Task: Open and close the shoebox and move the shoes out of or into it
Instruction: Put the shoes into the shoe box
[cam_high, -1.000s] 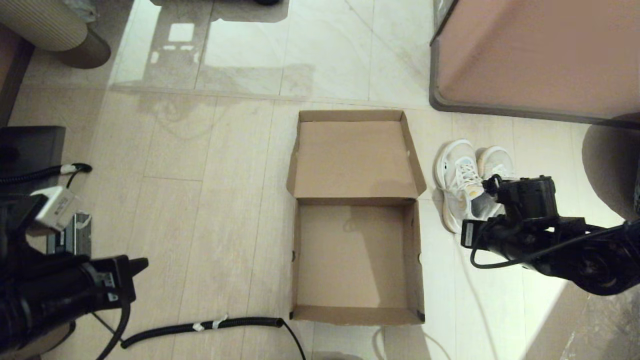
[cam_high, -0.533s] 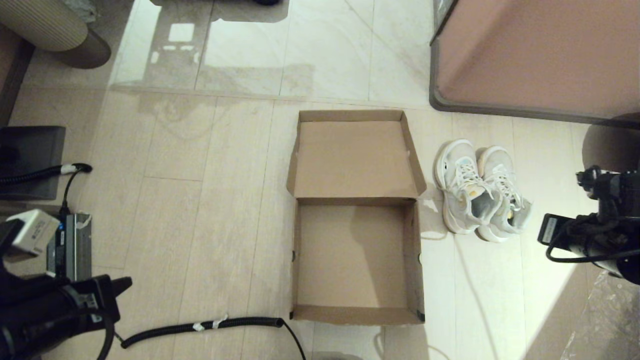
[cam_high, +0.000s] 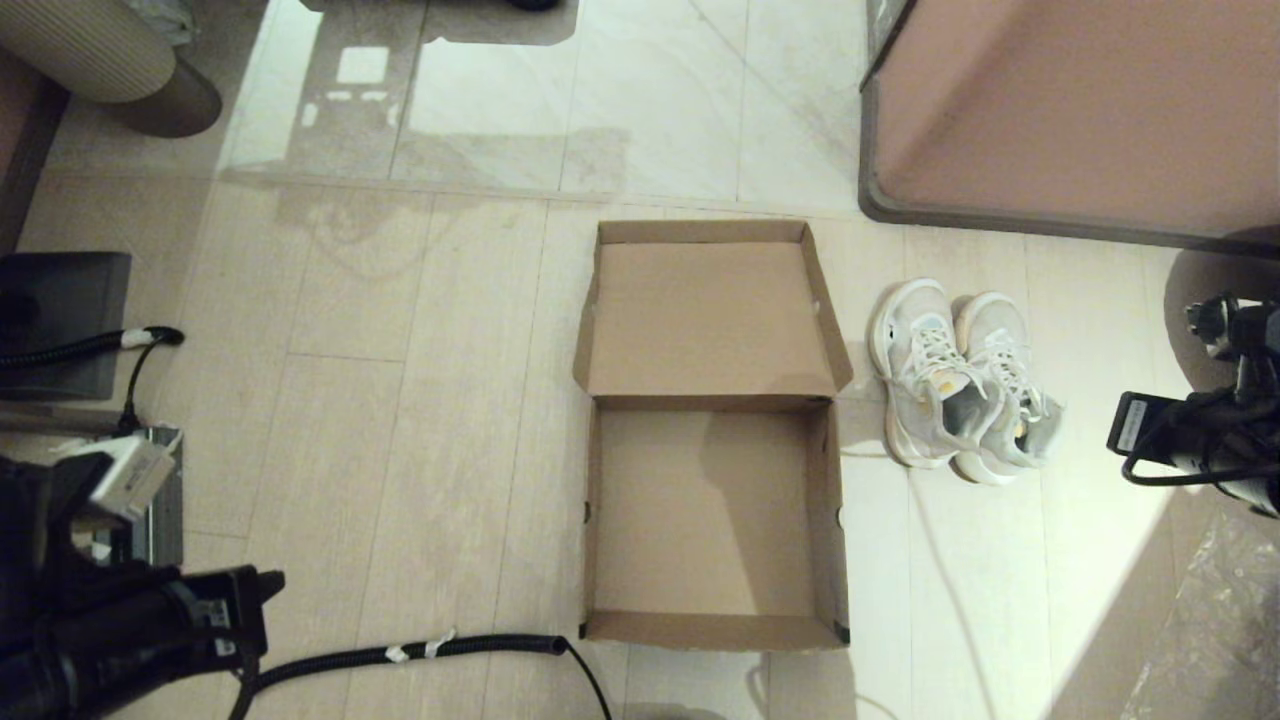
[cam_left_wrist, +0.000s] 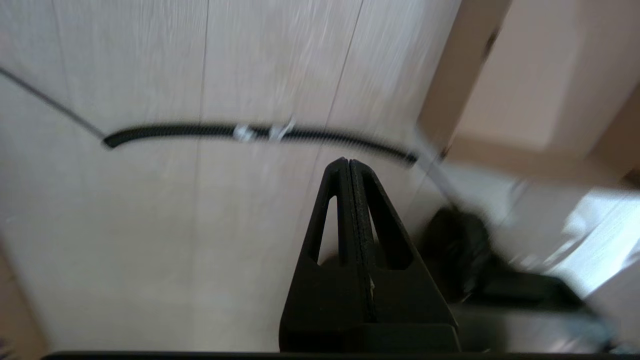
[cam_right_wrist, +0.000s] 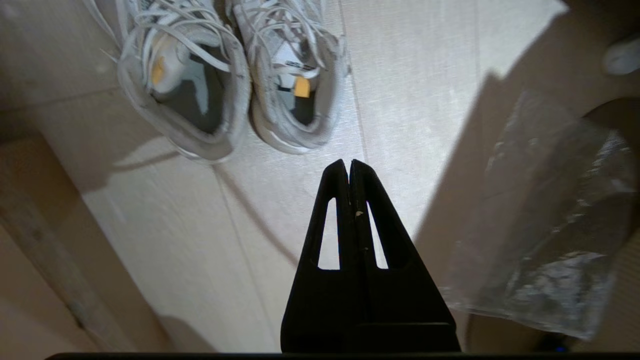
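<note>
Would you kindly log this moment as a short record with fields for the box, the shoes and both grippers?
shoebox: on the floor, lid folded open, nothing inside
shoes: side by side on the floor to the robot's right of the box, outside it
left gripper: shut, holding nothing, low at the robot's left near a black cable
right gripper: shut, holding nothing, off to the right of the shoes
</note>
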